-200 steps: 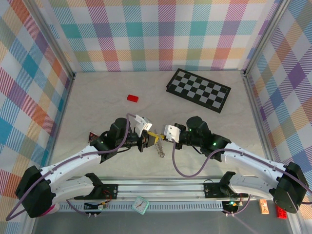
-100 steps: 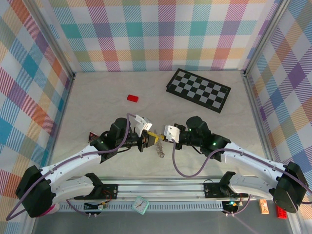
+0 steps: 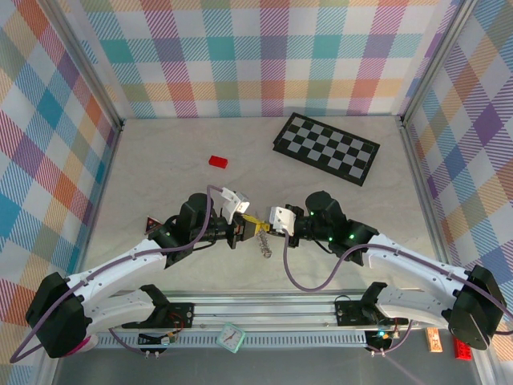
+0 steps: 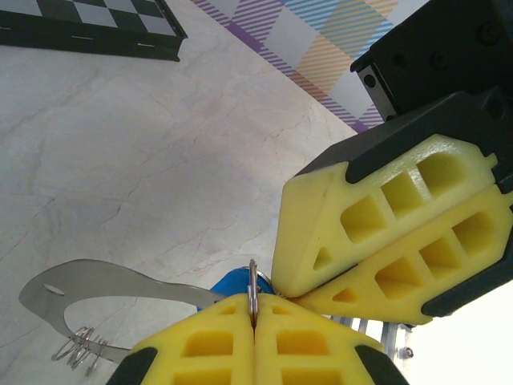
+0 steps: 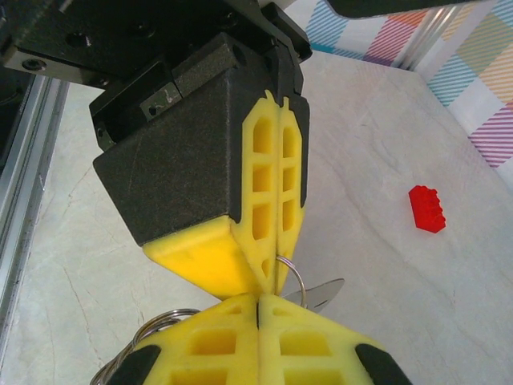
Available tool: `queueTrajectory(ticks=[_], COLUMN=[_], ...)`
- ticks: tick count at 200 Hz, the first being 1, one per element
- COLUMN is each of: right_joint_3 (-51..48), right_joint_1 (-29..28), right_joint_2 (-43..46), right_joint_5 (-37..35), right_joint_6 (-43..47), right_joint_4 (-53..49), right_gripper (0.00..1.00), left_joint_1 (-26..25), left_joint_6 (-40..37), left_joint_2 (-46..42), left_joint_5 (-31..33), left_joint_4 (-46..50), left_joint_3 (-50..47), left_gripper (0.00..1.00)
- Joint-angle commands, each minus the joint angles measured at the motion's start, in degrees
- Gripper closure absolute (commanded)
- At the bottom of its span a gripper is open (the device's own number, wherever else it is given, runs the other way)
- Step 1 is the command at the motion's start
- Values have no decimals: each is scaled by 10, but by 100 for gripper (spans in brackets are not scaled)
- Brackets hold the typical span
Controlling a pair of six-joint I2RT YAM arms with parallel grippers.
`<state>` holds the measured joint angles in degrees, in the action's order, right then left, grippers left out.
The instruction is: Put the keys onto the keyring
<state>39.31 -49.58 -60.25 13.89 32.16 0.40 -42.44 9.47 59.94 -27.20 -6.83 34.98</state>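
My left gripper [image 3: 252, 224] and right gripper [image 3: 269, 228] meet tip to tip above the middle of the table. In the left wrist view my left gripper [image 4: 254, 303] is shut on the thin edge of the keyring [image 4: 252, 281]. The blue key [image 4: 232, 285] sits just behind its fingers, and a silver blade [image 4: 104, 282] reaches left from it. My right gripper [image 5: 258, 298] is shut, its tips against the left fingers [image 5: 280, 184]. I cannot tell what it pinches. The ring's thin loop [image 5: 295, 277] arcs between both grippers. More coiled rings [image 3: 264, 245] dangle below.
A red block [image 3: 218, 161] lies at the back left. A black-and-white checkerboard [image 3: 326, 147] lies at the back right. Plaid walls close in three sides, and an aluminium rail [image 3: 264, 309] runs along the near edge.
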Motion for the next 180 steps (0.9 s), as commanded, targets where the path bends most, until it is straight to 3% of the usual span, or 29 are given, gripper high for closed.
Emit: queueTrajectory(ticks=[1, 49, 180], right_joint_3=[-6, -11, -12], right_joint_1=[-3, -3, -3], right_joint_2=[13, 21, 19], right_joint_5=[-16, -55, -29], right_joint_6=[-4, 8, -7], right_joint_4=[21, 29, 41], right_gripper=[100, 100, 100], left_joint_1=[6, 6, 7], left_joint_6=[8, 9, 9], left_joint_2=[-4, -3, 0], left_joint_5=[-18, -16, -20], left_joint_4=[-39, -39, -42], left_joint_3=[2, 2, 3], left_gripper=[100, 100, 100])
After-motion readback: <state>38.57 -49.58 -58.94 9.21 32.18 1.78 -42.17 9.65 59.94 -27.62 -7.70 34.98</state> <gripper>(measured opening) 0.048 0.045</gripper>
